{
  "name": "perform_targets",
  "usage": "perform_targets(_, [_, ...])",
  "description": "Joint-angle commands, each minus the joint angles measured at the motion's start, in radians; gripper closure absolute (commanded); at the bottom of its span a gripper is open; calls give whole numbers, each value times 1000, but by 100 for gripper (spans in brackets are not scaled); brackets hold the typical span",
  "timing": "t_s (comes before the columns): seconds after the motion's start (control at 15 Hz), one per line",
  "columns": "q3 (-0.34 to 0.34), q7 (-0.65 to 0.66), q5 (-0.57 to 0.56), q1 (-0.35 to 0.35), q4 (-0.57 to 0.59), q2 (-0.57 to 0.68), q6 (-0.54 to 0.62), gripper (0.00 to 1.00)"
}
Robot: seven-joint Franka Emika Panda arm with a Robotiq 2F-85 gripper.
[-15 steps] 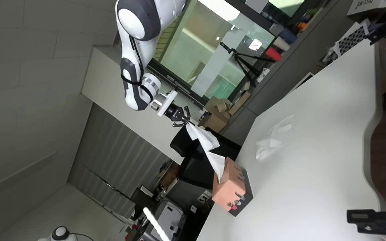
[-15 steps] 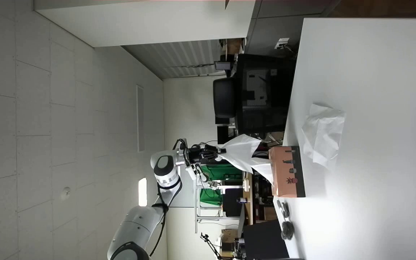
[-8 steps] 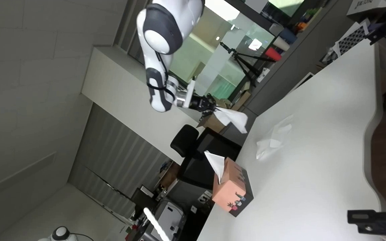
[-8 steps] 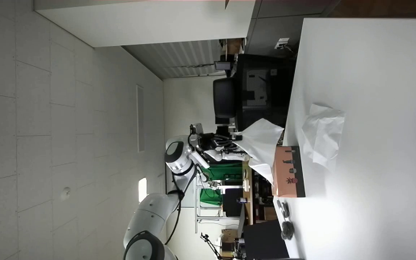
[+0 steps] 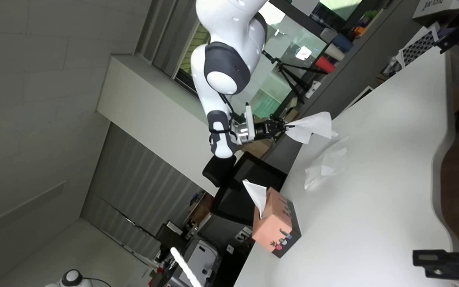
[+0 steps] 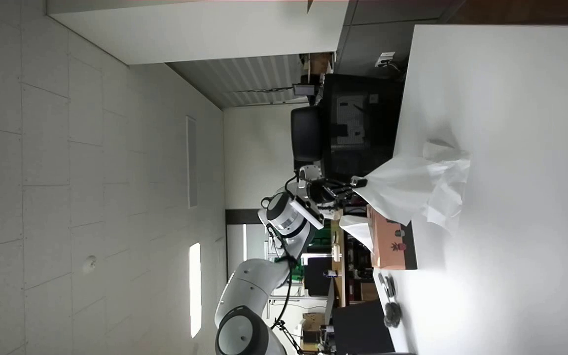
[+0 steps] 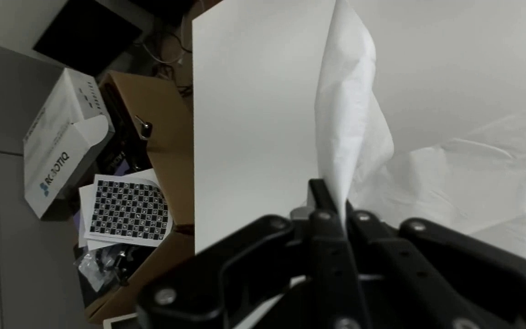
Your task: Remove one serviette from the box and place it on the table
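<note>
Serviette (image 7: 344,105) in the wrist view is pinched by the gripper (image 7: 343,210), its fingers (image 7: 321,196) pressed close together on the gathered end; from there the paper runs out ahead of the fingertips in a long folded strip. Right of the fingers a loose serviette (image 7: 486,178) spreads, wrinkled, over the white table (image 7: 254,114); where one sheet ends and the other begins, I cannot tell. Left of the fingers, past the table's edge, are an open brown carton (image 7: 167,137), a checkered sheet (image 7: 128,212) and a white package (image 7: 57,141) lettered ROBOTIQ.

In an exterior view, with the room tipped sideways, the held serviette (image 5: 313,124) fans out beyond the fingertips. The pink serviette box (image 5: 273,229) stands on the table to one side of the fingers, well apart from them, a white tuft (image 5: 257,195) rising from its top.

In an exterior view, also tipped sideways, the held serviette (image 6: 395,187) flares from the clenched fingertips, hiding part of the box and overlapping the loose serviette; whether it touches either cannot be told. A fuzzy grey object (image 6: 392,314) sits on the table, farther from the fingers than the box.
</note>
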Motion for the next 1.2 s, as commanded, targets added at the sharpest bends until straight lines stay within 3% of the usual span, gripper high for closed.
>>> perform_targets(0.0, [-29,-80,-63,24,129,111,-34,100])
perform_targets(0.13, [-26,-77,-71,30,163,155,6,100])
perform_targets(0.67, [5,129,-9,22,191,242,363,100])
perform_targets(0.73, [16,137,5,20,186,240,388,74])
perform_targets(0.87, [43,135,45,16,175,223,413,67])
perform_targets(1.13, [121,92,161,3,172,167,389,39])
